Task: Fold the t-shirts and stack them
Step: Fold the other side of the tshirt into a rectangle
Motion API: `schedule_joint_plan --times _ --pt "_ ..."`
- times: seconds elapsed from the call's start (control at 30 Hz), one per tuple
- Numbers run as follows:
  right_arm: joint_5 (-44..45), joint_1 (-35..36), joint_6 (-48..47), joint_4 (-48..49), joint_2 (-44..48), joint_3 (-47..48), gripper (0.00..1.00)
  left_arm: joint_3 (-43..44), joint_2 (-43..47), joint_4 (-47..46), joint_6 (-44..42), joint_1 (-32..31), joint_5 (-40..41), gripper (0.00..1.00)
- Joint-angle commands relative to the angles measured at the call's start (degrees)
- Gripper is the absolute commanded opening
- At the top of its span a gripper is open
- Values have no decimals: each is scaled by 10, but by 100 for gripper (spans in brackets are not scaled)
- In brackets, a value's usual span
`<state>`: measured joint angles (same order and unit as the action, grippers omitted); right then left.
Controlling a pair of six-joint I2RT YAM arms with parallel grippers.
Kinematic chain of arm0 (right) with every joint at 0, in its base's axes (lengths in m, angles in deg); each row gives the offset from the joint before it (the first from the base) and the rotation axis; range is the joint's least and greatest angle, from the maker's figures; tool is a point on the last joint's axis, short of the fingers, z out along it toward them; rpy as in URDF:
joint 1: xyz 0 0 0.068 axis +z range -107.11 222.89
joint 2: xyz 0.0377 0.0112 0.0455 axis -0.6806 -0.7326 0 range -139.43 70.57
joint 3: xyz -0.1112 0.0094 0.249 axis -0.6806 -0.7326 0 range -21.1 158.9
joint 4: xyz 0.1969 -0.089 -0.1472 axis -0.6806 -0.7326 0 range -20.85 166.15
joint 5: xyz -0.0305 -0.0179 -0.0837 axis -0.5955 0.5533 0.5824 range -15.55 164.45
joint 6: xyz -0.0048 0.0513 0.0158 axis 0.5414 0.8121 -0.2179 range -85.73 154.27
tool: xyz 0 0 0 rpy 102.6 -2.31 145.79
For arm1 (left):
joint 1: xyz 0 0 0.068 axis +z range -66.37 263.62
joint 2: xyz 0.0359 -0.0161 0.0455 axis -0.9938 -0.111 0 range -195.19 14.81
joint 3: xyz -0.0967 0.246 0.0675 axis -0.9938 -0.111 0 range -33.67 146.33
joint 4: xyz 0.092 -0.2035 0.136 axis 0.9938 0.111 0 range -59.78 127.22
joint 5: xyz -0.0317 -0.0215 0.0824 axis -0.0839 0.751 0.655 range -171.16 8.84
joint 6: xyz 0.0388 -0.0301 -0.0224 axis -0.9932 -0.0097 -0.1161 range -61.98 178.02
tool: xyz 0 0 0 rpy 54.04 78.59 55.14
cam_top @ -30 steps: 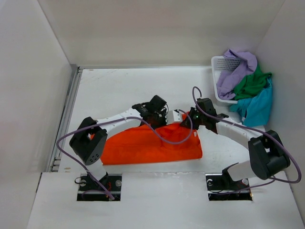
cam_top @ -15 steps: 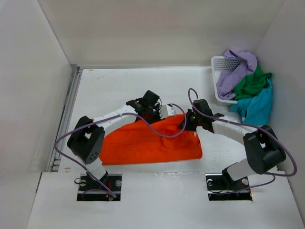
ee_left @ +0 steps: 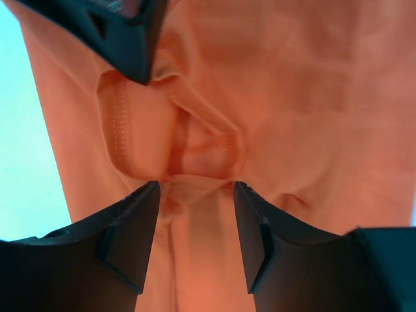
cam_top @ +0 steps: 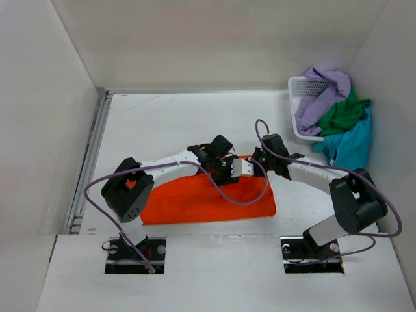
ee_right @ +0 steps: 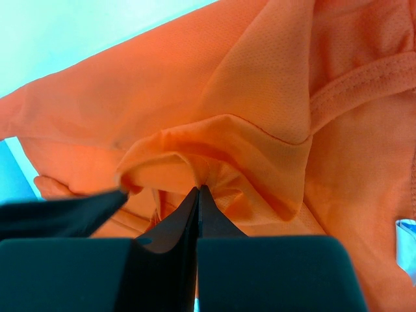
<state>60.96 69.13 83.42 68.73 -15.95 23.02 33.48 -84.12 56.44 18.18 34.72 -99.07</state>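
The left pincer (ee_left: 195, 188) has its two dark fingers apart. Between them we see only the bright orange cloth t-shirt (ee_left: 312, 97) lying below, with a stitched hem and a small raised fold just ahead of the tips. The right pincer (ee_right: 198, 190) has its fingers pressed together, clamped on a puckered ridge of this same shirt. The fabric there shows a fine mesh weave and a seam line.

From above, both pincers meet at the far right corner of the shirt, very near each other. The shirt lies as a wide flat band on the white bench (cam_top: 169, 123), near the front edge, and bare bench surface stretches beyond it to the back wall.

At the far right stands a white plastic mesh basket (cam_top: 300, 84). A pale lavender shirt (cam_top: 328, 81), a dark green shirt (cam_top: 341, 114) and a teal blue shirt (cam_top: 351, 146) hang over its rim.

Compared with one second before, the left pincer has opened and moved to the right, closer to the right pincer.
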Motion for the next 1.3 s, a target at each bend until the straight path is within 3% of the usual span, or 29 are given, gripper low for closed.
schedule_joint_plan --times 0.0,0.27,0.7,0.97,1.27 --pt "2 -2 5 29 10 15 1 15 -19 -68 13 14 13 46" --pt "-1 -4 7 28 22 11 1 -18 -44 -172 54 1 103 42" --pt "-3 -12 5 22 29 12 2 -55 -33 -115 44 -11 128 37" --pt "0 -19 2 15 50 -1 2 -55 13 -108 23 -23 192 20" --pt "12 -16 0 -13 94 -20 1 -59 35 -86 19 -20 213 11"
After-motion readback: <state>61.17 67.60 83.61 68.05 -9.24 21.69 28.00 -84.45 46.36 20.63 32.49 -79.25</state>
